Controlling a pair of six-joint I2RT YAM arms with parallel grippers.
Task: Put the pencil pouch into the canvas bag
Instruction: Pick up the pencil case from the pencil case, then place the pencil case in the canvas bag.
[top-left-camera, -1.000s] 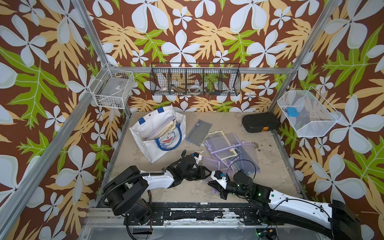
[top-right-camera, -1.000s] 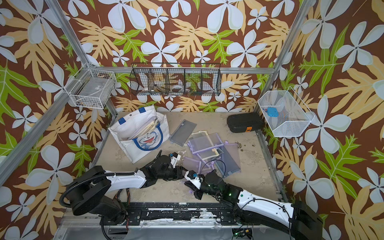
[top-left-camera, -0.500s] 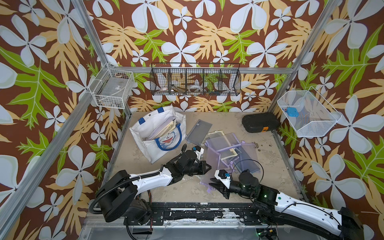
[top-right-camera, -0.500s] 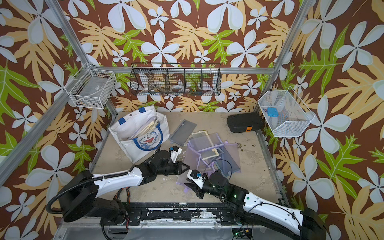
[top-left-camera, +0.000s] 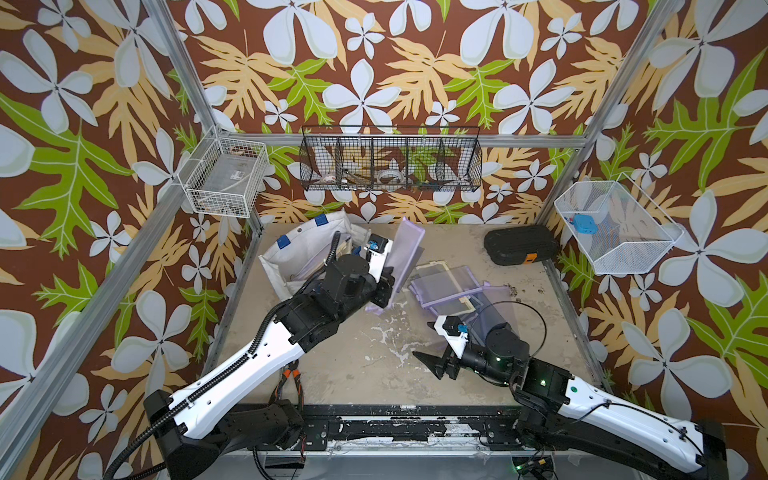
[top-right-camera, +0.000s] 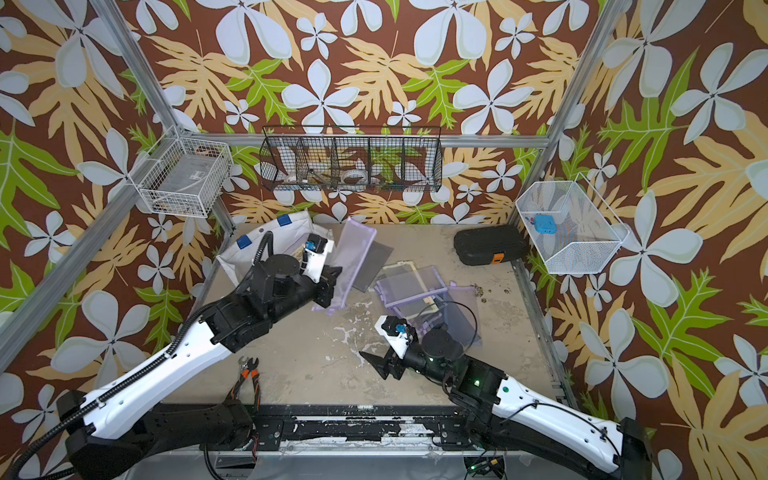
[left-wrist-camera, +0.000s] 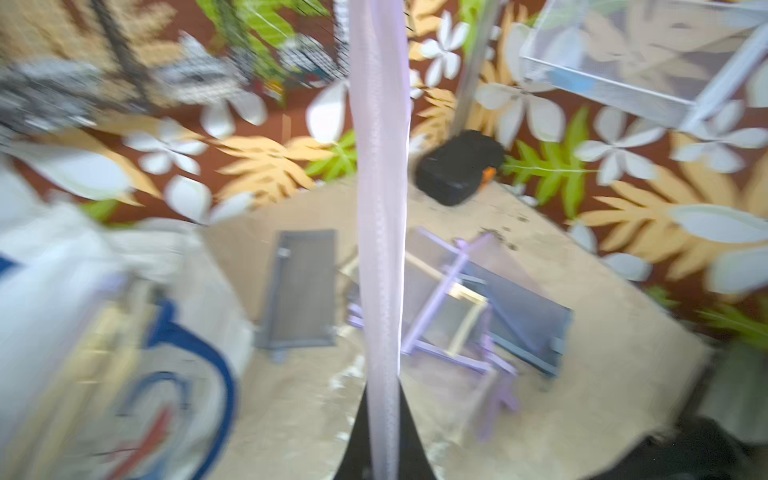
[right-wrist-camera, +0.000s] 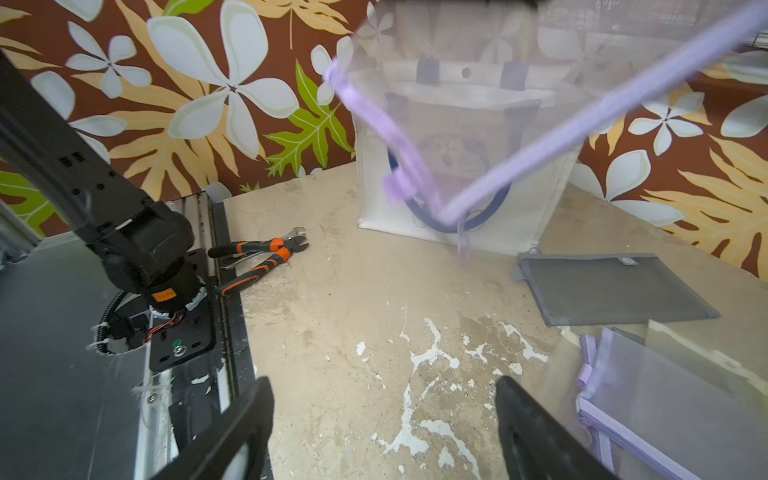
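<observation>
In the back left corner of the surface stands the canvas bag (top-left-camera: 301, 237), its mouth open upward, with pliers (top-left-camera: 291, 376) lying at the front edge. Just right of the bag, the left gripper (top-left-camera: 386, 286) is clamped on the pencil pouch (top-left-camera: 405, 253), a purple mesh one held upright on edge beside the bag and not inside it; its lower corner may brush the surface, though the blurred wrist view leaves that unclear. Near the front middle, the right gripper (right-wrist-camera: 382, 386) hangs with jaws spread wide, holding nothing. Behind it lies a heap of pouches (top-left-camera: 449, 286), and a black case (top-left-camera: 519, 249) sits in the back right corner.
</observation>
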